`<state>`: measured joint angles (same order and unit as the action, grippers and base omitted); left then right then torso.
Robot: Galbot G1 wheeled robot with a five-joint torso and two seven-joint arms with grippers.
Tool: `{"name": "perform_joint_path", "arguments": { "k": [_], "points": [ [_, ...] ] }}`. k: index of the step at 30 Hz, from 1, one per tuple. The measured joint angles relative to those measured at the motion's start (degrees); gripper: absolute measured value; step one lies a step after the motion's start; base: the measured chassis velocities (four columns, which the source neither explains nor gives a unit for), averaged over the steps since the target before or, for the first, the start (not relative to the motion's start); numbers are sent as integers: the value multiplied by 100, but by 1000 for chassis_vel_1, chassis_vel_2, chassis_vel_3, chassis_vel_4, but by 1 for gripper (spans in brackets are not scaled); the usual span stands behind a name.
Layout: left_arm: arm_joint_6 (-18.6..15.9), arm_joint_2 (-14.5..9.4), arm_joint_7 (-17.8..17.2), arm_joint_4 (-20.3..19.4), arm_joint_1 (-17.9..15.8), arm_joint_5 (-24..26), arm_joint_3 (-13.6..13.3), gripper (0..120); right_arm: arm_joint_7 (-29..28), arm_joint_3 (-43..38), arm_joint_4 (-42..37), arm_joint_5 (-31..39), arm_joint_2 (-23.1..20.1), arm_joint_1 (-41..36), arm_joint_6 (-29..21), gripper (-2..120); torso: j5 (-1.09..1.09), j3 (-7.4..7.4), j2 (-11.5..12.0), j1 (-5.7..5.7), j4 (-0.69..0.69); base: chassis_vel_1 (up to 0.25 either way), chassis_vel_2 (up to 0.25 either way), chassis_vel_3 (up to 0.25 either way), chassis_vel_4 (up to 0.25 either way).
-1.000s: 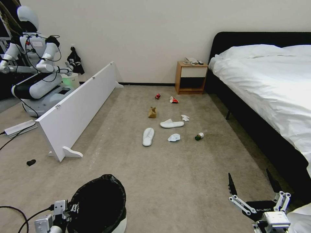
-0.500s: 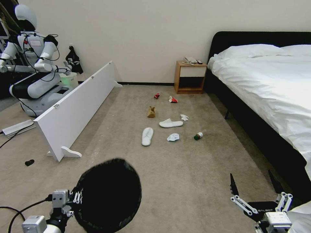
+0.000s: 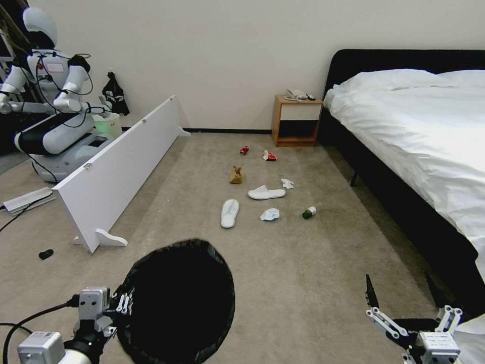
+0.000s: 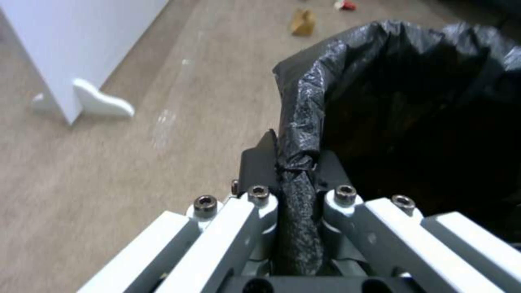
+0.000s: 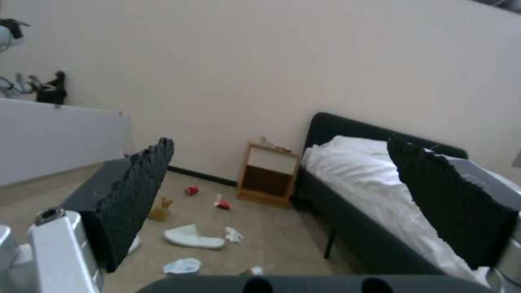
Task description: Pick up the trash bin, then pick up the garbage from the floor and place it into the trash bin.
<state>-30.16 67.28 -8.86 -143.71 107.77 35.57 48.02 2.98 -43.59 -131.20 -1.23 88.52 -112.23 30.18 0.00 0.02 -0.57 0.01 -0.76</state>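
Left gripper (image 4: pixel 296 162): fingers clamped on the bag-lined rim of the trash bin (image 3: pixel 177 298), which hangs tilted at the robot's near left, its mouth facing the head camera. Right gripper (image 3: pixel 401 303): fingers spread apart, empty, low at the right. Step in hand: bin pickup, apparently complete. The garbage (image 3: pixel 230 212) lies scattered on the floor (image 3: pixel 303 283), well ahead; the next move calls for closing that gap.

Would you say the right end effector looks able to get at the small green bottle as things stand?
Probably not yet: the open right end effector hangs well short of the green bottle, though bare carpet leaves the way free.
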Motion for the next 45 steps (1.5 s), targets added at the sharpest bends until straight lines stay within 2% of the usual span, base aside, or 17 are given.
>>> {"name": "perform_joint_path", "arguments": {
  "k": [2, 4, 5, 6, 7, 10, 15, 20, 26, 32, 36, 37, 38, 40, 45],
  "points": [
    [-68, -9, -62, 1, 33, 109, 20, 4, 5, 17, 18, 18, -20, -1, -9, 100, 1, 0, 0, 0, 0, 0, 0, 0, 0],
    [-337, -43, -391, 9, 157, 558, 58, 4, 5, 31, 61, 45, -65, -6, -69, 100, -1, 0, 0, 0, 0, 0, 0, 0, 0],
    [-337, -43, -391, 9, 157, 558, 58, 4, 5, 31, 61, 45, -65, -6, -69, 100, -1, 0, 0, 0, 0, 0, 0, 0, 0],
    [-459, -57, -629, 15, 205, 797, 88, 4, 0, 31, 86, 55, -88, -7, -120, 100, 1, 0, 0, 0, 0, 0, 0, 0, 0],
    [-459, -57, -629, 15, 205, 797, 88, 4, 0, 31, 86, 55, -88, -7, -120, 100, 1, 0, 0, 0, 0, 0, 0, 0, 0],
    [-652, -57, -1107, 26, 268, 1062, 208, 4, 29, 11, 193, 70, -144, -12, -161, 100, 1, 0, 0, 0, 0, 0, 0, 0, 0],
    [-817, -40, -1299, 32, 286, 1170, 213, 4, 243, 53, 314, 53, -135, -32, -39, 100, 0, 0, 0, 0, 0, 0, 0, 0, 0],
    [-895, -36, -1356, 37, 238, 1198, 195, 4, 317, 113, 354, 38, -101, -40, 38, 100, 0, 0, 0, 0, 0, 0, 0, 0, 0],
    [-903, 3, -1296, 39, 232, 994, 108, 4, 393, 108, 446, 12, -53, -44, 180, 100, 0, 0, 0, 0, 0, 0, 0, 0, 0],
    [-1179, -25, -1291, 43, 197, 867, 119, 4, 502, 112, 478, 13, -24, -57, 282, 100, 0, 0, 0, 0, 0, 0, 0, 0, 0],
    [-1216, -29, -1173, 44, 77, 726, 194, 4, 568, 112, 486, 25, -11, -57, 330, 100, 0, 0, 0, 0, 0, 0, 0, 0, 0],
    [-1219, -64, -964, 44, 46, 733, 244, 4, 601, 109, 490, 38, -8, -57, 353, 100, 0, 0, 0, 0, 0, 0, 0, 0, 0],
    [-1219, -64, -964, 44, 46, 733, 244, 4, 601, 109, 490, 38, -8, -57, 353, 100, 0, 0, 0, 0, 0, 0, 0, 0, 0],
    [-1220, -131, -857, 45, 43, 907, 310, 4, 645, 81, 491, 85, -17, -57, 370, 100, 0, 0, 0, 0, -1, 0, 0, 0, 0],
    [-1220, -215, -918, 47, 98, 1283, 418, 4, 702, 34, 491, 156, -41, -57, 387, 100, 0, 0, 0, 0, 0, 0, 0, 0, 0]
  ]
}}
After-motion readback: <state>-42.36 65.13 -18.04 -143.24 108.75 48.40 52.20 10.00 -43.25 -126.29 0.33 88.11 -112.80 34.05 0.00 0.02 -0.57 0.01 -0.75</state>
